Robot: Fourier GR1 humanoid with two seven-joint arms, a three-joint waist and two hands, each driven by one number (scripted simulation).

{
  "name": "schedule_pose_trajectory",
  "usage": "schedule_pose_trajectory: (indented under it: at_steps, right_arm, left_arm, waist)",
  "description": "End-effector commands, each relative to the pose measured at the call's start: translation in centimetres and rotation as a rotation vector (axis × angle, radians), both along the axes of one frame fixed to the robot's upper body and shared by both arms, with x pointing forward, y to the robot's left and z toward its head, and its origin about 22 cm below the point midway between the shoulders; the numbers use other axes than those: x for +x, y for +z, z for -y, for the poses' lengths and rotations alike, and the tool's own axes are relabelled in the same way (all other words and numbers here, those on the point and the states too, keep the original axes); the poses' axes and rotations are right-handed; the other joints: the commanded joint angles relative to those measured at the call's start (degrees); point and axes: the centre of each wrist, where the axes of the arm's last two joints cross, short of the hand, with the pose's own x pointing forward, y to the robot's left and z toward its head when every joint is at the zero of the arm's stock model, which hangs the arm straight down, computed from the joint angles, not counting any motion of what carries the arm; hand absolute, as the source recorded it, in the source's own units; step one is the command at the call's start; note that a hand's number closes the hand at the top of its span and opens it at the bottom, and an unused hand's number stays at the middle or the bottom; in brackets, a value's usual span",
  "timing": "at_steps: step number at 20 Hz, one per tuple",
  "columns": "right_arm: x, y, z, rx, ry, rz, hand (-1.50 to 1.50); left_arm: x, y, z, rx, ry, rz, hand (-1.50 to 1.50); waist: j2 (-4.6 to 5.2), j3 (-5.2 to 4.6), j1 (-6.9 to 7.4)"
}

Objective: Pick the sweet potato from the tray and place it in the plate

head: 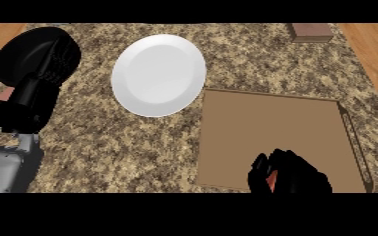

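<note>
speckled granite counter (96,145) carries, up and to your left of the brown tray (295,130), the white plate (158,75), with a small brown block (311,32) at the far right edge. at the tray's near edge the right hand (295,177) has its fingers curled around the sweet potato (274,180), of which only an orange sliver shows, so you cannot read its long axis. the left hand (40,60) rests open at the left edge; judged, your carry runs up-left to the plate, with the right hand the one holding.
</note>
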Motion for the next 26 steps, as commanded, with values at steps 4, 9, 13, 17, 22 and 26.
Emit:
schedule_pose_trajectory:
  at_steps: [4, 9, 13, 17, 22, 26]
  right_arm:
    - [-0.3, 3.4, -5.8, 0.147, 0.136, 0.241, 1.5]
    - [2.7, 7.3, -7.3, 0.203, 0.189, 0.29, 1.5]
    - [4.7, 9.2, -9.0, 0.2, 0.233, 0.276, 1.5]
    - [9.5, 10.1, -10.1, 0.241, 0.232, 0.281, 1.5]
    - [14.8, 10.3, -10.6, 0.309, 0.237, 0.267, 1.5]
    - [16.6, 8.2, -12.2, 0.338, 0.215, 0.25, 1.5]
  left_arm:
    - [0.4, -0.3, 2.6, -0.005, -0.026, -0.01, 0.0]
    - [1.0, 0.2, 1.1, -0.008, -0.046, -0.001, 0.0]
    - [0.0, -0.2, 0.7, 0.001, -0.05, 0.004, 0.0]
    - [1.1, 1.3, 0.7, 0.008, -0.052, 0.007, 0.0]
    - [0.8, -0.1, 1.5, 0.012, -0.065, 0.0, 0.0]
    - [1.9, 1.6, 2.1, 0.011, -0.098, 0.016, 0.0]
  waist:
    - [0.2, 0.07, 0.88]
    - [0.37, 0.03, 1.41]
    - [0.25, 0.01, 1.91]
    - [0.55, 0.01, 2.72]
    - [0.94, 0.01, 3.79]
    - [1.15, 0.03, 4.82]
